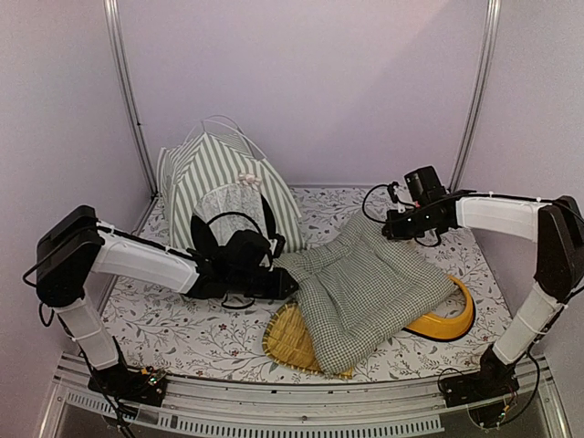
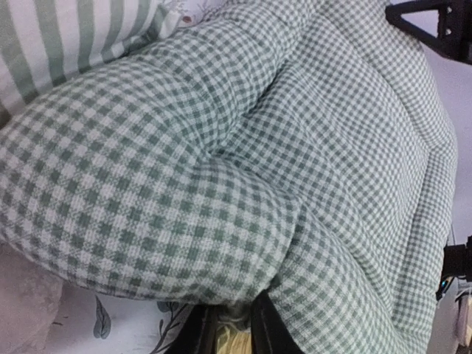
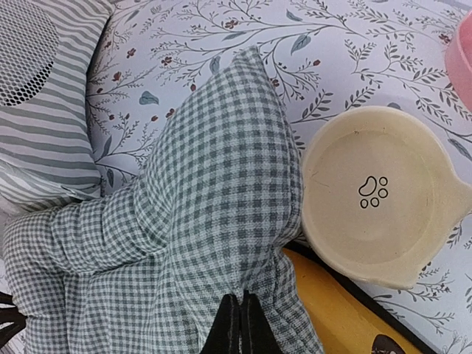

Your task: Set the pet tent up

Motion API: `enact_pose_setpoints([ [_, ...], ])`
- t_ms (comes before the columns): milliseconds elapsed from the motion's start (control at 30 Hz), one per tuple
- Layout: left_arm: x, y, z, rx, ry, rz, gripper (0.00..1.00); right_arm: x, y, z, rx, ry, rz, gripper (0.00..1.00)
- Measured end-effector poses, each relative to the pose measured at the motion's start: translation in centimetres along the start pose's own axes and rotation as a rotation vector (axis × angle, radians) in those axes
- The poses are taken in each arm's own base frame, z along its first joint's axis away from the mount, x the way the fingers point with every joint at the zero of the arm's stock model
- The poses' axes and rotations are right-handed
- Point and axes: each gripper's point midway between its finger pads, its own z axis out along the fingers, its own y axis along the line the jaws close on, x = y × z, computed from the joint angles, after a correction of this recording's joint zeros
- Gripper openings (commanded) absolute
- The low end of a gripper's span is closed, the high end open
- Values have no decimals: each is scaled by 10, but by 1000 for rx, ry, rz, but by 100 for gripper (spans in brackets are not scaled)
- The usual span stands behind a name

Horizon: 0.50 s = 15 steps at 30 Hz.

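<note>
The pet tent (image 1: 219, 182), grey-green and white striped with a lace door curtain, stands upright at the back left. Its striped wall and a round mesh window show in the right wrist view (image 3: 44, 110), and a striped corner shows in the left wrist view (image 2: 66, 37). A green-white checked cushion (image 1: 365, 283) lies in front of it. My left gripper (image 1: 287, 281) is closing on the cushion's left edge (image 2: 234, 324). My right gripper (image 1: 388, 224) is shut on the cushion's far edge (image 3: 240, 324), fingers pinched together on a fold. The cushion (image 2: 243, 162) fills the left wrist view.
A woven yellow mat (image 1: 292, 342) and a yellow dish (image 1: 452, 319) lie partly under the cushion. A cream bowl with a paw print (image 3: 376, 195) sits beside the cushion, with a pink object (image 3: 464, 51) behind it. The flowered cloth (image 1: 173, 328) covers the table.
</note>
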Motion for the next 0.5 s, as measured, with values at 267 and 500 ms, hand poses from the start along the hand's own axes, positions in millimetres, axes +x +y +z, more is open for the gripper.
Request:
enact_pose_setpoints([
  [267, -9, -18, -1, 32, -18, 48, 0, -15, 30, -41, -74, -74, -12, 0],
  [500, -8, -36, -2, 76, -11, 90, 0, 17, 94, -52, -183, -34, -69, 0],
])
